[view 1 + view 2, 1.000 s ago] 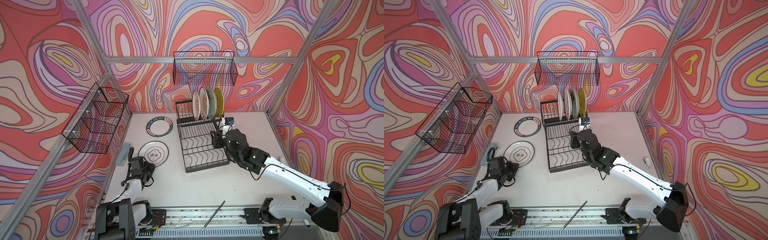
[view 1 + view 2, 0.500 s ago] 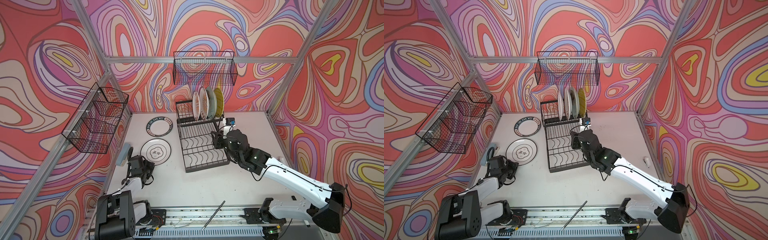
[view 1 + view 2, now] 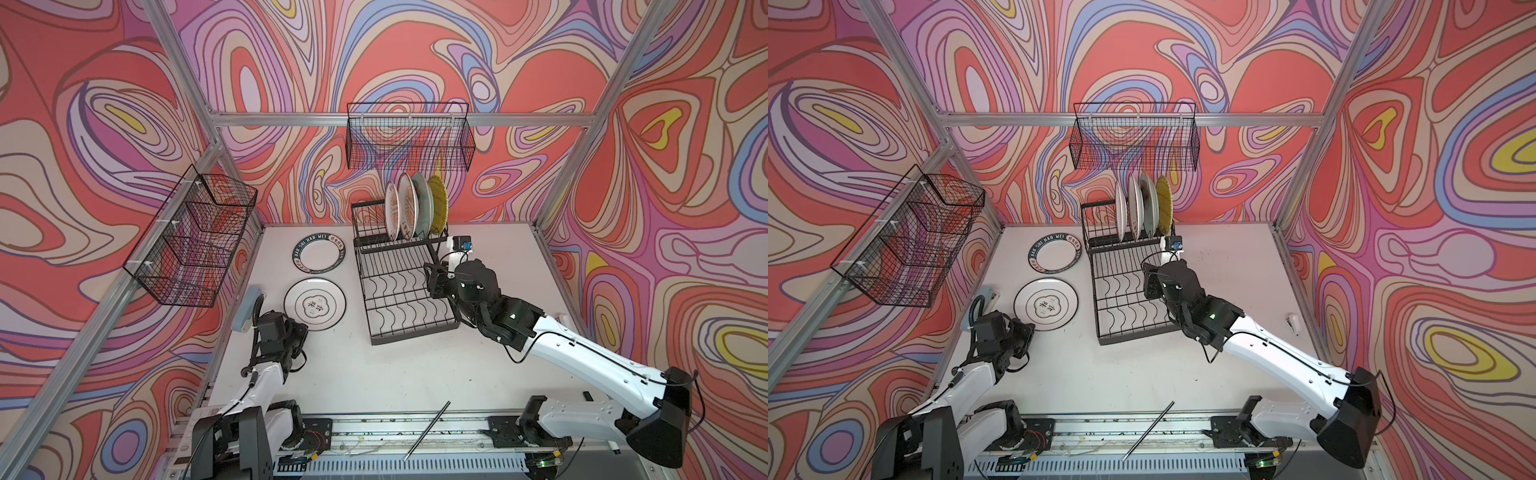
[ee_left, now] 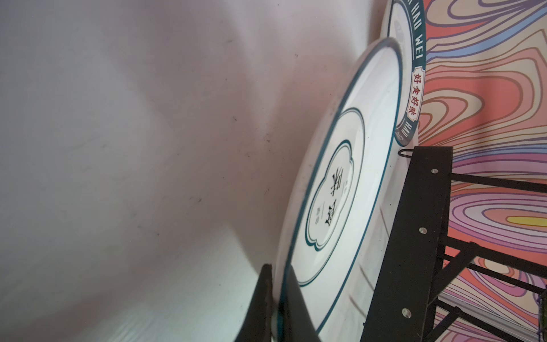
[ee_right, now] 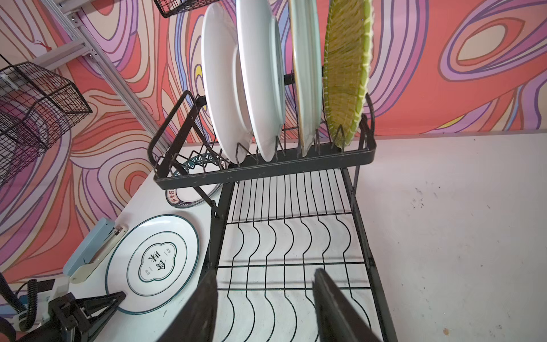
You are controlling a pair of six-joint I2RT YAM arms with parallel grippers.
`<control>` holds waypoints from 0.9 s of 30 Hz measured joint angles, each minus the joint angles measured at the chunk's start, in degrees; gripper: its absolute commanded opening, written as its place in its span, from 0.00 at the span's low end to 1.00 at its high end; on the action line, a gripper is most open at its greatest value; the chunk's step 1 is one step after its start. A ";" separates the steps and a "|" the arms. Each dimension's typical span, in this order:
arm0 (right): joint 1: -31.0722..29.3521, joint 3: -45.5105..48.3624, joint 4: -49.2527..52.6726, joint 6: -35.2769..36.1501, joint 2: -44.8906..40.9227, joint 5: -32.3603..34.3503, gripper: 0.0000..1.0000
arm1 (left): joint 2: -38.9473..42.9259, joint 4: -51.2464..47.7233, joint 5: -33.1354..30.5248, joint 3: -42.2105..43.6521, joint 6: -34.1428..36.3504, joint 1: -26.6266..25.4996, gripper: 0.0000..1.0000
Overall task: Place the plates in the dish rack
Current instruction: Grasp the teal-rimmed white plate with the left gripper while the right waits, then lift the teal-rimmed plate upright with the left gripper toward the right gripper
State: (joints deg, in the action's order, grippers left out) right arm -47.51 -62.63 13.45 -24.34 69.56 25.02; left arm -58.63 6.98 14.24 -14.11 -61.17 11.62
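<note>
The left gripper (image 4: 277,308) had closed tight on the ringed plate's (image 4: 349,183) edge, plate on the table (image 3: 374,374) just beside the rack (image 3: 409,309), right gripper (image 5: 266,309) half open, empty, over the rack.

Both arms have glossy white shells between matte black joint blocks. Along the right arm (image 3: 582,368) runs a thin black cable (image 3: 602,354); a green light (image 3: 1212,316) glows on one joint, and a bulky black housing (image 3: 660,432) sits at four o'clock in a top view. The left arm (image 3: 266,378) carries a coiled black cord (image 5: 29,299). The right gripper (image 5: 265,274) has flat, tapered black fingers (image 5: 337,308).
</note>
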 measured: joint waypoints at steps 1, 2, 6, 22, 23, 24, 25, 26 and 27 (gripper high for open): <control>0.00 0.00 0.02 0.00 -0.04 0.00 0.53 | 0.98 -0.81 -0.28 0.22 -0.04 0.00 0.00; 0.00 0.00 0.00 0.00 -0.04 0.00 0.53 | 1.92 -1.51 -0.46 0.39 -0.09 0.00 0.00; 0.00 0.02 0.11 0.00 -0.04 0.00 0.53 | 5.09 -4.59 -0.83 0.63 -0.24 0.00 0.00; 0.00 0.02 0.79 -0.20 -0.02 0.04 0.52 | 11.17 -13.55 1.75 0.04 0.74 0.02 0.00; 0.00 0.02 0.81 -0.20 -0.02 0.04 0.53 | 11.43 -14.19 1.88 -0.24 1.07 0.02 0.00; 0.00 0.02 0.81 -0.22 -0.02 0.04 0.53 | 11.89 -14.95 2.10 -0.52 1.42 0.02 0.00; 0.00 0.02 0.81 -0.22 -0.02 0.04 0.53 | 12.46 -15.69 2.27 -0.79 1.64 0.00 0.00; 0.00 0.02 0.81 -0.22 -0.02 0.04 0.53 | 12.98 -16.28 2.34 -1.05 1.92 0.00 0.00; 0.00 0.02 0.81 -0.22 0.00 0.04 0.53 | 13.70 -17.07 2.40 -1.33 2.10 0.00 0.00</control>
State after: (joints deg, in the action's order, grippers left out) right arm -47.51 -62.61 14.26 -24.56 69.56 25.06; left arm -44.93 -10.09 16.64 -15.44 -59.07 11.62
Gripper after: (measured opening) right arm 0.526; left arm 0.083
